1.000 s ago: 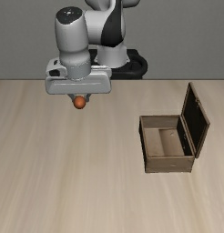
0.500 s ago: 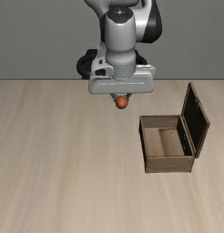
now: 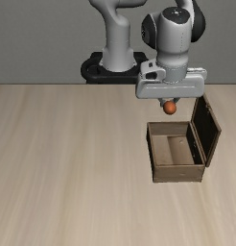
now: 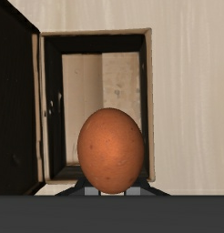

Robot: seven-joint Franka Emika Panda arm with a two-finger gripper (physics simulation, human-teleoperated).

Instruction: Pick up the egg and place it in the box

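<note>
A brown egg [image 3: 172,107] hangs in the air, held from two sides by my gripper [image 3: 172,104], which is shut on it. Below it, toward the exterior view's right, sits the open brown wooden box [image 3: 160,169] with its lid [image 3: 206,128] standing up on the right side. From the wrist view the egg [image 4: 110,150] sits right in front of the camera between my fingertips, above the box's pale inner floor [image 4: 82,91], with the dark lid [image 4: 15,100] beside it.
The light wooden table [image 3: 62,163] spreads out on the exterior view's left of the box. The robot's black base [image 3: 112,69] stands at the table's far edge.
My arm has swung from the exterior view's left to its right, carrying the egg from over the bare table to above the box.
</note>
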